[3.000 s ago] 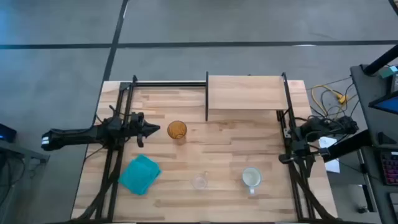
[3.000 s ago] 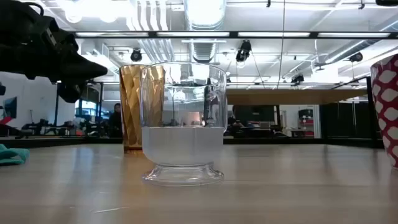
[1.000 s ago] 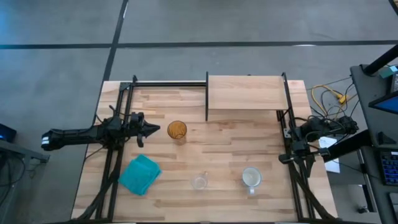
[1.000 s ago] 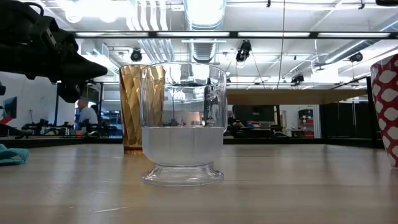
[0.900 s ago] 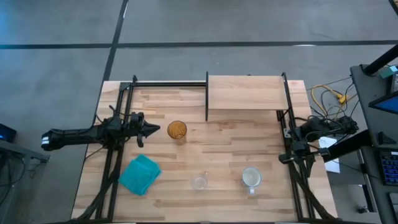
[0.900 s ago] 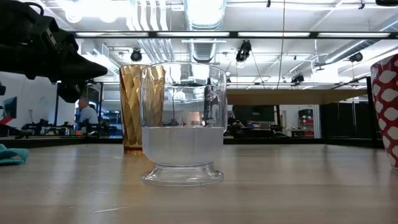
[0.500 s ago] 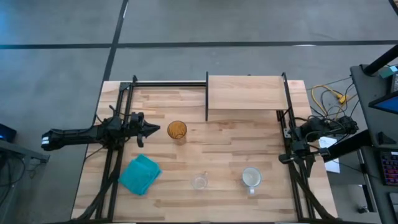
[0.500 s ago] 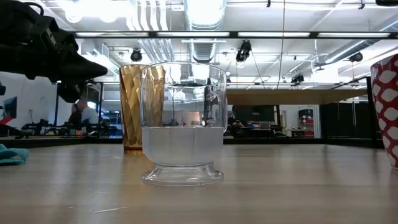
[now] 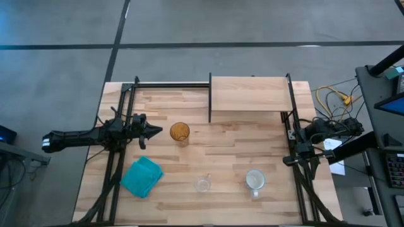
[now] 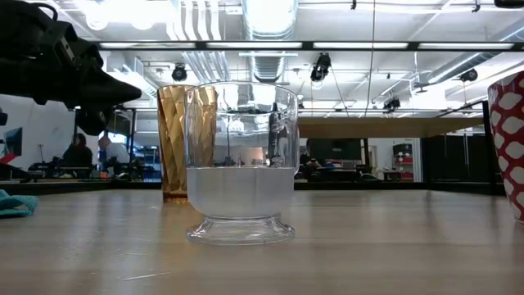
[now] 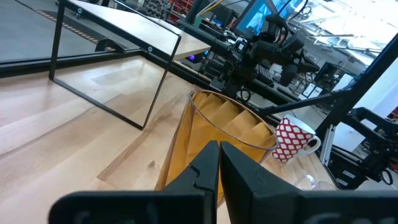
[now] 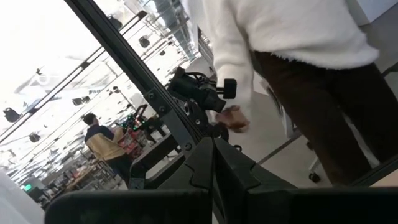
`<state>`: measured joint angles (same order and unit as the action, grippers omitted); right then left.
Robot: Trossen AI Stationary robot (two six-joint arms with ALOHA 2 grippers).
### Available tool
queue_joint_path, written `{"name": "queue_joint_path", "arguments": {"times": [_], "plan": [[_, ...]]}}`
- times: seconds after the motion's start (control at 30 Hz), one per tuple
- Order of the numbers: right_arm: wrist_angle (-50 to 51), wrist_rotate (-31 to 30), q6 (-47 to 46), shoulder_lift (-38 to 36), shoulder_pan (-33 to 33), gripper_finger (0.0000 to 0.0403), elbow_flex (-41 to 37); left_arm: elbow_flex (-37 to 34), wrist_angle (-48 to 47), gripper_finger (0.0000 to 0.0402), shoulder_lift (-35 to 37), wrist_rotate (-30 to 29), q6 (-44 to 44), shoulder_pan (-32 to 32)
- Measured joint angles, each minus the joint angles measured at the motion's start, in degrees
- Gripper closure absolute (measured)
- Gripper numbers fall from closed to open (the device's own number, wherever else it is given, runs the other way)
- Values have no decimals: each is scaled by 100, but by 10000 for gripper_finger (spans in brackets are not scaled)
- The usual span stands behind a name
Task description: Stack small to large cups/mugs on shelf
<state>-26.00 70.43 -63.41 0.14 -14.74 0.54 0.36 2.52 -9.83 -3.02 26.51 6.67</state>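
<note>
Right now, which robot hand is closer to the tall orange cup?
The left. The left gripper points at the amber tumbler from just beside it, fingers shut, not touching. The right gripper waits at the table's right edge, far across from it.

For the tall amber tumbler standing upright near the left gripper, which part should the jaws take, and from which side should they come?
Grip the amber tumbler across its faceted wall, probably a little below the rim, coming level from the table's left, where the left gripper already points at it with jaws shut. It stands upright, has no handle and narrows toward the base, so a side grasp likely suits it.
</note>
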Motion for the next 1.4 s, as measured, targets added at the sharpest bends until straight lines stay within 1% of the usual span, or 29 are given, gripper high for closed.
{"name": "queue_joint_path", "arguments": {"times": [0.13, 0.3, 0.9, 1.17, 1.27, 1.3, 1.33, 1.4], "plan": [[0, 0, -3, 1, 2, 394, 1, 0, 0, 402, -2, -6, -29, 1], [3, 0, -5, 0, 0, 394, 2, 0, 2, 402, -1, -245, 8, 1], [4, 0, -4, 0, 1, 394, 1, 0, 4, 402, -2, -294, 15, 1], [5, 0, 882, 1, 1, 394, 2, 0, 46, 402, -2, -292, 22, 1], [3, -1, 1074, 1, 0, 394, 1, 0, 219, 402, -2, -305, 24, 1], [3, -54, 1076, 0, 0, 394, 1, 0, 333, 402, -2, -307, 26, 1], [-1, -271, 1059, 0, 0, 394, 2, 0, 458, 402, -2, -307, 26, 1], [-15, -1143, 918, 0, 0, 394, 0, 0, 703, 402, -2, -315, 27, 1]]}}
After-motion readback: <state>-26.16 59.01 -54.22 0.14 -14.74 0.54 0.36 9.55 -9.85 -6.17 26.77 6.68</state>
